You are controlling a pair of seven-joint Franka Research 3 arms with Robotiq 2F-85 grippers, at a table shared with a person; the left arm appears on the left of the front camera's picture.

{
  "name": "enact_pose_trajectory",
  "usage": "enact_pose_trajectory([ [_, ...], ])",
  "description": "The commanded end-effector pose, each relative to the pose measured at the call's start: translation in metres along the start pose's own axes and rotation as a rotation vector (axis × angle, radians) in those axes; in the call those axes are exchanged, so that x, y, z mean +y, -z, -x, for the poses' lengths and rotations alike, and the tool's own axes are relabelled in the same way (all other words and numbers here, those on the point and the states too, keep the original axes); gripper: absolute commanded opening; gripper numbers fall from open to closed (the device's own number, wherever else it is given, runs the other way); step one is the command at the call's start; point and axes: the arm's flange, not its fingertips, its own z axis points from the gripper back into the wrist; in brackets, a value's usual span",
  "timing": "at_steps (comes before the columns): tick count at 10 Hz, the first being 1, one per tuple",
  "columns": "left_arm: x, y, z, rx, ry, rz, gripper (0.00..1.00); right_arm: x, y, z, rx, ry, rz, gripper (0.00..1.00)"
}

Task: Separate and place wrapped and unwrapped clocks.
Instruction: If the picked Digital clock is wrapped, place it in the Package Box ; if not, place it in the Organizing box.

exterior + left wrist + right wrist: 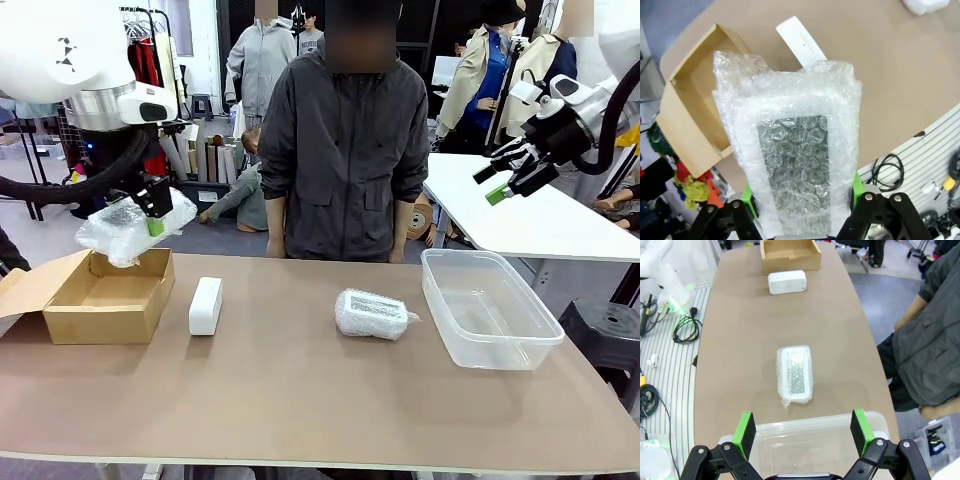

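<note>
The left gripper (pixel 150 222) squeezes one wrapped clock (pixel 125 228) and holds it in the air over the brown box (pixel 95 325). The right gripper (pixel 490 183) is wide open with nothing in it, high above the clear tub (pixel 441 300). The white clock (pixel 206 305) lies on the table (pixel 300 400) beside the box. The other wrapped clock (pixel 373 314) lies near the tub.
</note>
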Motion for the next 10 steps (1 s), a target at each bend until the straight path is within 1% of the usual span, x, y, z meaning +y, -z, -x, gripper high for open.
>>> enact_pose_trajectory([
  [1,-0.01,0.002,-0.009,0.009,0.024,0.004,0.0,0.0,0.0,-0.002,-0.001,-0.005,0.0,1.0],
  [5,-0.013,0.007,-0.007,0.013,0.03,0.009,0.0,0.0,0.0,-0.002,-0.001,-0.005,0.0,1.0],
  [6,0.006,0.0,-0.005,0.039,-0.073,-0.023,0.0,0.0,0.0,-0.002,-0.001,-0.005,0.0,1.0],
  [7,0.021,0.006,-0.004,0.027,-0.149,0.02,0.0,0.0,0.0,-0.002,-0.001,-0.005,0.0,1.0],
  [8,0.049,0.015,0.001,-0.01,-0.244,-0.011,0.0,0.0,0.0,-0.002,-0.001,-0.005,0.0,1.0],
  [9,0.067,0.026,0.001,-0.036,-0.299,0.001,0.0,0.0,0.0,-0.002,-0.001,-0.005,0.0,1.0],
  [10,0.084,0.033,0.002,-0.022,-0.36,-0.065,0.0,0.0,0.0,-0.002,-0.001,-0.005,0.0,1.0],
])
